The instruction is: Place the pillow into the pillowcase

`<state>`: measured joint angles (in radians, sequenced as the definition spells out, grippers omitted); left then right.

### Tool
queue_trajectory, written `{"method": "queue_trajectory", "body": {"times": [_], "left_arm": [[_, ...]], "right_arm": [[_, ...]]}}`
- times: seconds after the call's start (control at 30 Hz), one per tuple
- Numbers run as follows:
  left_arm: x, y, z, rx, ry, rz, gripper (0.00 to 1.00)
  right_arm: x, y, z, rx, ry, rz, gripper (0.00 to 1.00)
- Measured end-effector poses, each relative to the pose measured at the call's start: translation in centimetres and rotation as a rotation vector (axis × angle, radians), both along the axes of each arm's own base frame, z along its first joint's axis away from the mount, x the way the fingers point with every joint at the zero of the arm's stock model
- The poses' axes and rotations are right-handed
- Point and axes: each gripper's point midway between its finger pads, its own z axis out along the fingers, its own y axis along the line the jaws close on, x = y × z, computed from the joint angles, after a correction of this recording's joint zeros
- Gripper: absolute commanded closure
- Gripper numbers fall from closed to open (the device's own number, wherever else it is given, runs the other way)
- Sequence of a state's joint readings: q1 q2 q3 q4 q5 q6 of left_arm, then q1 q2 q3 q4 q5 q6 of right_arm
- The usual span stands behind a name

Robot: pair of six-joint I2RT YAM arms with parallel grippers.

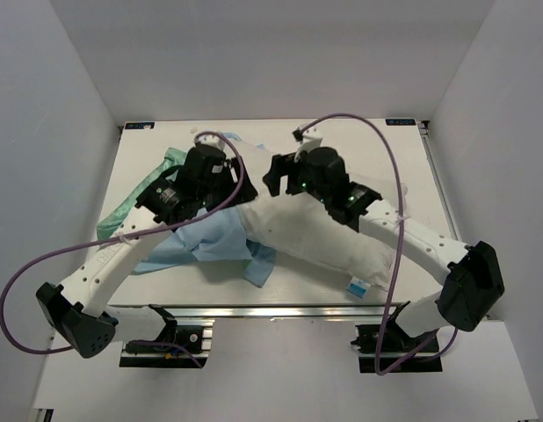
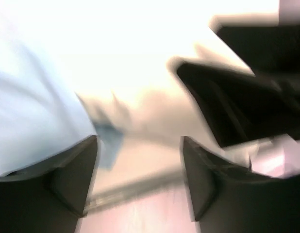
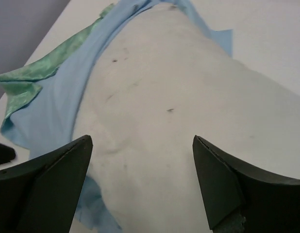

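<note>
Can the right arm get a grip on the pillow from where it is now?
Likely yes: the right gripper, jaws open, hangs directly over the pillow, whose white top is bare, with nothing between them. The pillowcase lies along its far side.

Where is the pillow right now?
Top view: the pillow lies diagonally, centre-right on the table, its upper-left end at the pillowcase.

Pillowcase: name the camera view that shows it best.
Top external: the pillowcase shows at its full spread, blue face with green edges, beside the pillow, though the left arm crosses it. Right wrist gives a sharp close-up of only its blue and green folds beside the pillow. Left wrist shows just a blurred pale blue patch.
</note>
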<state>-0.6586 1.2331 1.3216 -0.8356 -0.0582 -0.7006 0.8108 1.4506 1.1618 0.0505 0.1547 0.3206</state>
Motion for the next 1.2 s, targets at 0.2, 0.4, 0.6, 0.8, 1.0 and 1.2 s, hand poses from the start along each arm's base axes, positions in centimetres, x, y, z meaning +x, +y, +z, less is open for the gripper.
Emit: {"method": "queue_trajectory", "body": {"times": [0.2, 0.4, 0.6, 0.8, 1.0, 1.2], "left_arm": [[8.0, 3.6, 3.2, 0.072, -0.085, 0.251, 0.02], [18.3, 10.0, 0.4, 0.192, -0.027, 0.438, 0.02], [25.2, 9.7, -3.6, 0.301, 0.006, 0.357, 0.03], [24.9, 9.1, -6.4, 0.390, 0.048, 0.224, 0.16], [22.0, 10.0, -7.3, 0.458, 0.074, 0.143, 0.23], [21.3, 10.1, -7.6, 0.486, 0.074, 0.070, 0.31]], "right_arm": [[4.5, -5.6, 1.7, -0.070, 0.027, -0.080, 0.11], [10.9, -4.7, 3.0, -0.163, -0.013, 0.034, 0.11], [15.8, -0.1, 0.8, -0.225, -0.018, 0.172, 0.11], [16.3, 1.0, -6.1, -0.288, 0.094, 0.255, 0.11], [16.1, 1.1, -7.8, -0.307, 0.120, 0.283, 0.11], [15.8, 1.4, -8.0, -0.306, 0.116, 0.312, 0.14]]}}
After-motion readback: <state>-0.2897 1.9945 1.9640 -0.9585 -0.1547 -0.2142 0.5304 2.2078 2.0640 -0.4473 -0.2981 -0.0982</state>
